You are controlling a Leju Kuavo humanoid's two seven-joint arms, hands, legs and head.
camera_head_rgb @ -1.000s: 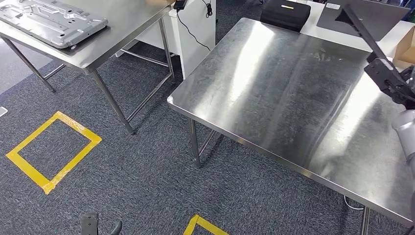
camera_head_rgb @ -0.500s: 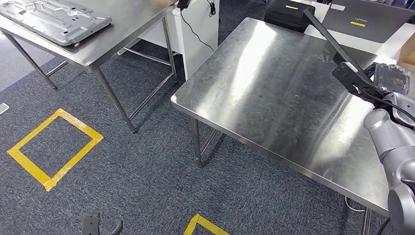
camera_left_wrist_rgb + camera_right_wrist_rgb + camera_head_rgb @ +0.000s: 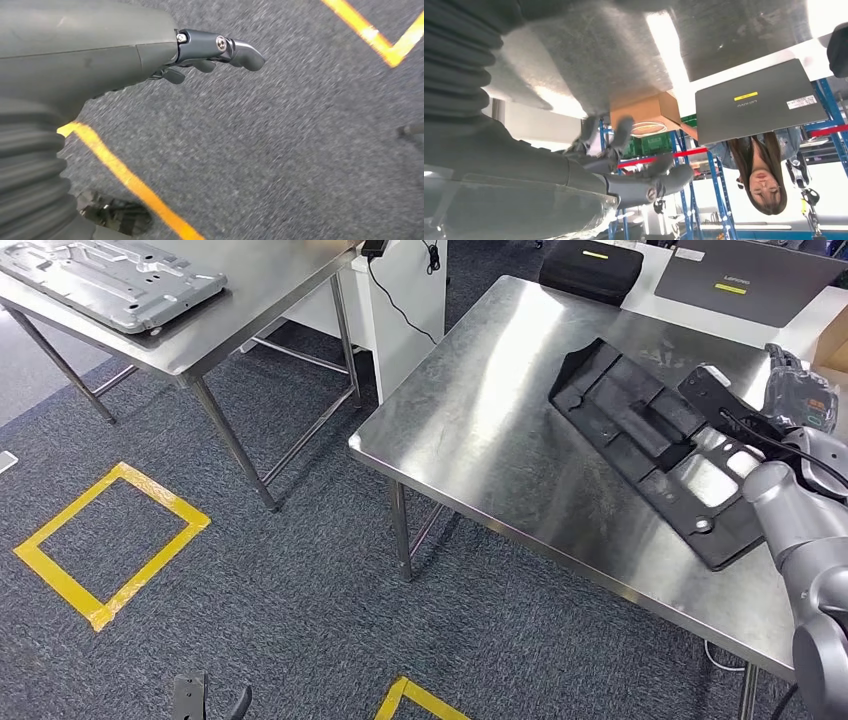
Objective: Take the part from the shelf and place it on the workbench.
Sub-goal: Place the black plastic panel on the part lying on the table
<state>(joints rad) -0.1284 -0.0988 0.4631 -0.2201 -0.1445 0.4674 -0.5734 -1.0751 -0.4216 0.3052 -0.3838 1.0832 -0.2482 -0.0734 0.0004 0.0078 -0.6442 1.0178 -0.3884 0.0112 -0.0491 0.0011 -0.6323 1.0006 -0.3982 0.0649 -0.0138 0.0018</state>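
**Black moulded part lies flat on the steel workbench, right hand spread beside it**

The part [image 3: 650, 445] is a long, flat panel of matt black plastic with raised ribs, stepped channels and a couple of cut-outs through which the metal below shows. It lies flat and aslant on the workbench [image 3: 500, 430], one end toward the middle of the top, the other close to the near right edge but inside it. The workbench is brushed stainless steel, scuffed and glaring under the lights, square-cornered, on thin steel legs.

The right hand [image 3: 795, 390] is at the far right side of the part, just past its edge, with dark fingers apart and uncurled; the right wrist view shows them spread with nothing between them [image 3: 624, 175]. Whether it touches the part cannot be told. The silver forearm runs along the bench's right edge.

The left half of the bench top is bare steel. Beyond the far edge lie a black case [image 3: 590, 265] and a grey laptop [image 3: 745, 275] with its lid open.

The left hand [image 3: 210, 52] hangs over the grey, coarse carpet [image 3: 300, 580], fingers loosely extended and holding nothing, near lines of yellow floor tape [image 3: 110, 545]. To the left, well apart, a second steel table [image 3: 250, 300] carries a pressed grey metal panel [image 3: 110, 280]; an open carpeted aisle separates the two tables.
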